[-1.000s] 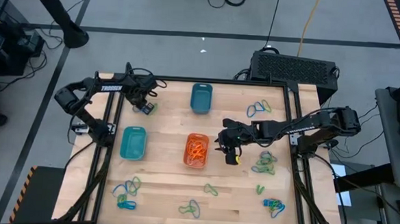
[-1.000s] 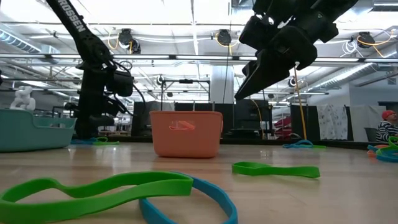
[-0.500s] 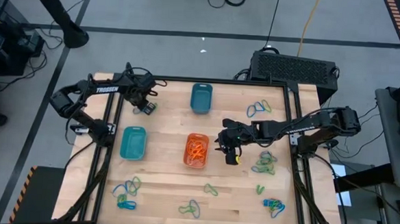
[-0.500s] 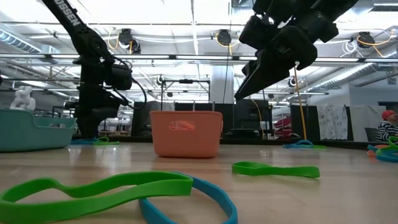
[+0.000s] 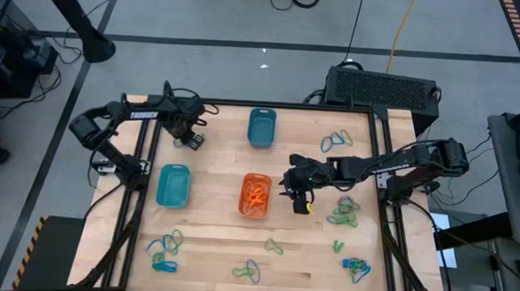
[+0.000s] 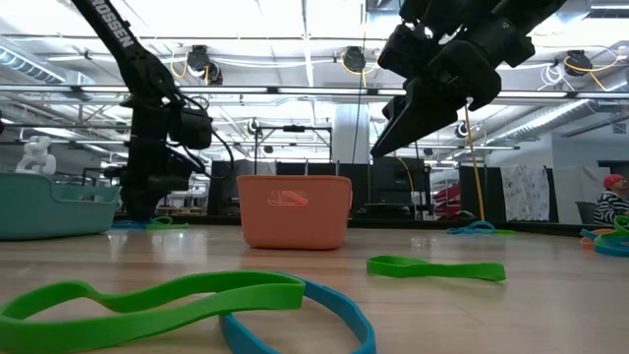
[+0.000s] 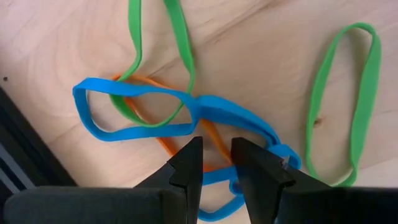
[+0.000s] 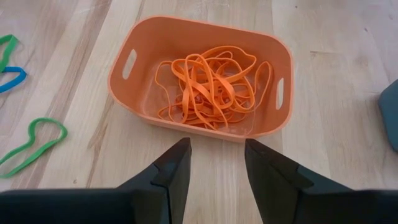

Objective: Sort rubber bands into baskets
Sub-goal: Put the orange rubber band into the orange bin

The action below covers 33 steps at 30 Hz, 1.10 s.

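Observation:
My left gripper [image 5: 190,138] points down at the table's far left, open by a narrow gap, over a tangle of blue [image 7: 134,109], green [image 7: 180,56] and orange [image 7: 214,144] rubber bands lying flat on the wood. The orange one runs between its fingertips [image 7: 216,158]. My right gripper [image 5: 292,186] hangs open above the table, just right of the orange basket [image 8: 199,81], which holds several orange bands [image 8: 211,84]. The dark teal basket [image 5: 261,128] stands at the far middle. The turquoise basket [image 5: 173,185] stands at the left. My left gripper's fingers [image 7: 189,163] come from above and stand on either side of the orange band's strand [image 7: 214,144], with the tangle flat on the table. Whether they touch the band, I cannot tell.
Loose bands lie in clusters at the far right [image 5: 336,141], the right [image 5: 346,211], the near right corner [image 5: 354,269], the near left [image 5: 163,250] and the near middle [image 5: 249,271]. A single green loop [image 7: 345,106] lies beside the left tangle. Bare wood lies between the baskets.

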Tool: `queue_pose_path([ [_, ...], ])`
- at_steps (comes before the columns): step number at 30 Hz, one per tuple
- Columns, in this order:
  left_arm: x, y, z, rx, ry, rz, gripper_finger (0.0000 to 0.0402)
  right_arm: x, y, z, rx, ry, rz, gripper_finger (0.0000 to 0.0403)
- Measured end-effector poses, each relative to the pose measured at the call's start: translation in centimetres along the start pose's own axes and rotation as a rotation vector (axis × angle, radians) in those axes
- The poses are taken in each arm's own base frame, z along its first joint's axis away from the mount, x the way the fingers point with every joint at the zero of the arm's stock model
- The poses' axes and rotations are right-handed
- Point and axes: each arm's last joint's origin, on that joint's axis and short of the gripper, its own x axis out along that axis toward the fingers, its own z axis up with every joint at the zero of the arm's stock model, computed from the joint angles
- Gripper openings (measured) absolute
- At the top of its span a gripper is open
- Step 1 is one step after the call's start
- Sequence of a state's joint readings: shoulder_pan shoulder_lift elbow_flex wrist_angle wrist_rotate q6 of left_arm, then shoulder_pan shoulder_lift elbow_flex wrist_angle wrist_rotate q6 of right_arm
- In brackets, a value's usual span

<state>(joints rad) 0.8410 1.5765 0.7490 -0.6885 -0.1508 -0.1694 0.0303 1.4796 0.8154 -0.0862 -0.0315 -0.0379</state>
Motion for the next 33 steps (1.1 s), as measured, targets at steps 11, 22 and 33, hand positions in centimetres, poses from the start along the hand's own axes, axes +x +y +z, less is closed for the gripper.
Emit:
queue_pose_path([
  [11, 0.1, 0.0, 0.0, 0.021, 0.002, -0.002, 0.0026, 0.0, 0.0, 0.0, -0.001, 0.001, 0.0, 0.0144],
  [22, -3.1, 0.3, -0.1, 0.008, -0.194, 0.022, 0.0002, 0.0, 0.0, 0.0, 0.013, 0.004, 0.001, 0.0144],
  [33, -7.8, -0.9, -2.1, 0.066, -0.364, -0.171, 0.0001, 0.0, 0.2, -0.1, 0.016, 0.011, 0.004, 0.0144],
])
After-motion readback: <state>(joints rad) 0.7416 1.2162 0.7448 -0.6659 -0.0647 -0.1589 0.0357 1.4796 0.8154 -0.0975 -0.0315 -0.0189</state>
